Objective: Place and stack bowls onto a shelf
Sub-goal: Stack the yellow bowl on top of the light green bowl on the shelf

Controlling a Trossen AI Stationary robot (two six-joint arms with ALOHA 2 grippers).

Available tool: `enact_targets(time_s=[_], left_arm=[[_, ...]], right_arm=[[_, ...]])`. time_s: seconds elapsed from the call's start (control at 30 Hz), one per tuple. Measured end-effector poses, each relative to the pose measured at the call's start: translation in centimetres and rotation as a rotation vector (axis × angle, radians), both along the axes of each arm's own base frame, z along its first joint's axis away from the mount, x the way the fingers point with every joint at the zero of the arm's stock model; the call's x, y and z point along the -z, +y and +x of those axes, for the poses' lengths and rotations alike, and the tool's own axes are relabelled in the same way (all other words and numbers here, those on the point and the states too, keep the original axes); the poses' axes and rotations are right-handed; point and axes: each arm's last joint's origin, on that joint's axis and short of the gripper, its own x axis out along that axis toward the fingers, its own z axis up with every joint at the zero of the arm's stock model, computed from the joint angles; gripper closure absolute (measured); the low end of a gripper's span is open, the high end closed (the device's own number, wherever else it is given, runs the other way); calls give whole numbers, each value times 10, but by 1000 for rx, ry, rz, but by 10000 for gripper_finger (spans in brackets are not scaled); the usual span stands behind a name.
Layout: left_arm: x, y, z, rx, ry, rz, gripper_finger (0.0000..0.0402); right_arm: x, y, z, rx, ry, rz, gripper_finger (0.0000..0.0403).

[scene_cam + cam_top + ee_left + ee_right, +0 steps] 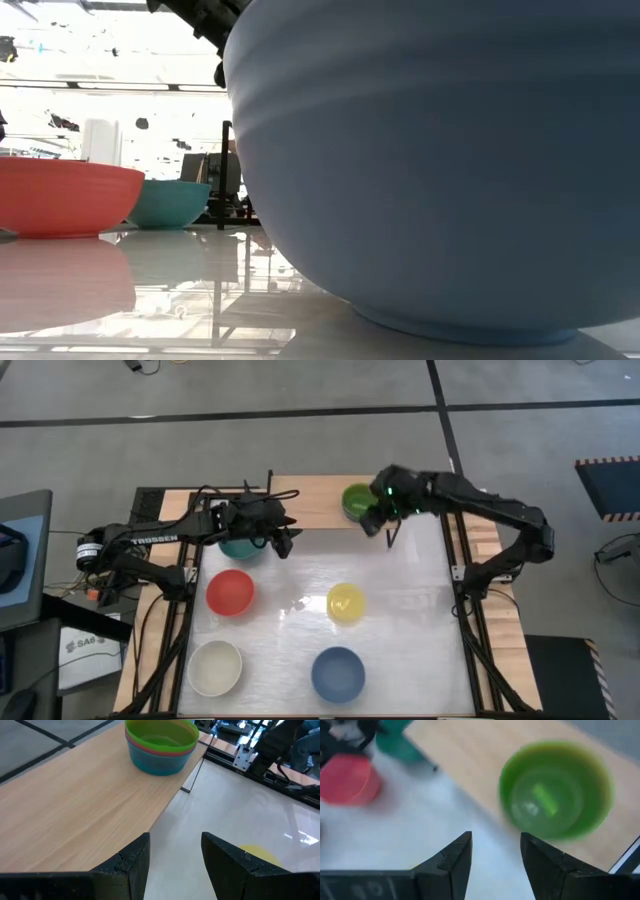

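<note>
Nearest on the glossy white desk [300, 660]: a large round blue plastic bowl [337, 673] and a large round white plastic bowl [215, 667]. Beyond them, a large red plastic bowl [231, 592] and a small yellow plastic bowl [346, 603], well apart. Farther back, a dark teal plastic bowl [238, 547] under the left pincer [284, 545], fingers parted and empty at the edge of the low light-wood shelf [312, 500]. On the shelf, a stack of small bowls, lime green bowl [161, 735] on top, over magenta and cyan. Right pincer [383, 525] beside the stack, fingers spread, holding nothing.
</note>
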Motion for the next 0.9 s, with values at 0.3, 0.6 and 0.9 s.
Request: enact_targets(time_s=[0.3, 0.6, 0.9], left_arm=[[-1, -2, 1, -50, -34, -54, 239], [-2, -14, 5, -14, -54, -63, 239], [-4, -19, 7, -19, -99, -128, 239]], right_arm=[[88, 60, -2, -47, 105, 198, 214], [157, 98, 18, -121, 199, 224, 214], [210, 103, 50, -155, 271, 261, 227]])
